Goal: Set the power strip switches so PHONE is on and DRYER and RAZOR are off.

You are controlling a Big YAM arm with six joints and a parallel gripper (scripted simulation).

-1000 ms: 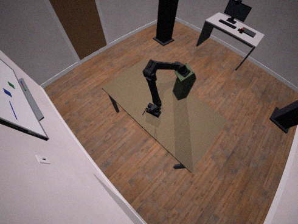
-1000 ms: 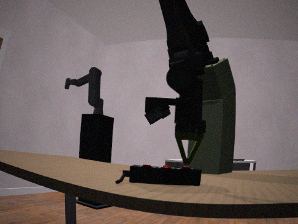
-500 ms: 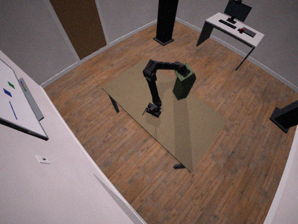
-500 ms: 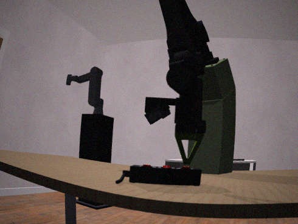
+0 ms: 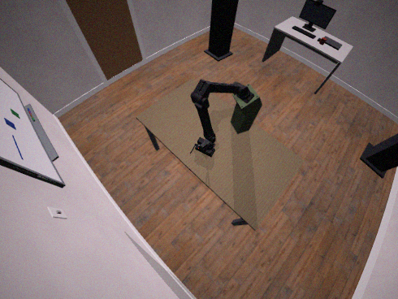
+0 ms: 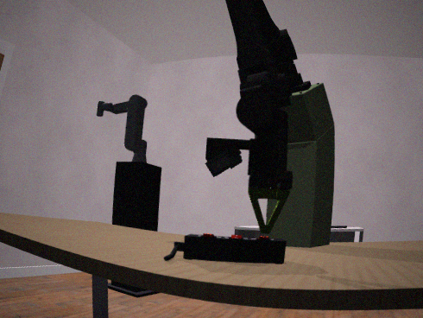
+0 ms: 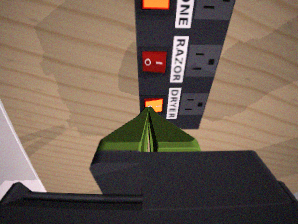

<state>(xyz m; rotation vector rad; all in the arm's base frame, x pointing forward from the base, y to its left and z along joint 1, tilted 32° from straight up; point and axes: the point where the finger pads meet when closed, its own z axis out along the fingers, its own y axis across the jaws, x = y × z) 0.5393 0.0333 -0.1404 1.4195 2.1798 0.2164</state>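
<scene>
A black power strip (image 7: 182, 60) lies flat on the wooden table, also seen in the side view (image 6: 234, 249) and small in the overhead view (image 5: 204, 148). In the wrist view its DRYER switch (image 7: 153, 104) glows orange. The RAZOR switch (image 7: 153, 62) is dark red. The switch by the PHONE label (image 7: 155, 4) glows orange at the top edge. My gripper (image 7: 148, 111) has green fingers shut together with nothing between them. Their tip points down at the DRYER switch and sits on or just above it (image 6: 263, 232).
A green pedestal (image 6: 312, 173) holding the arm's base stands on the table behind the strip. The strip's short cord stub (image 6: 173, 251) sticks out at its left end. The table's near edge runs close in front of the strip.
</scene>
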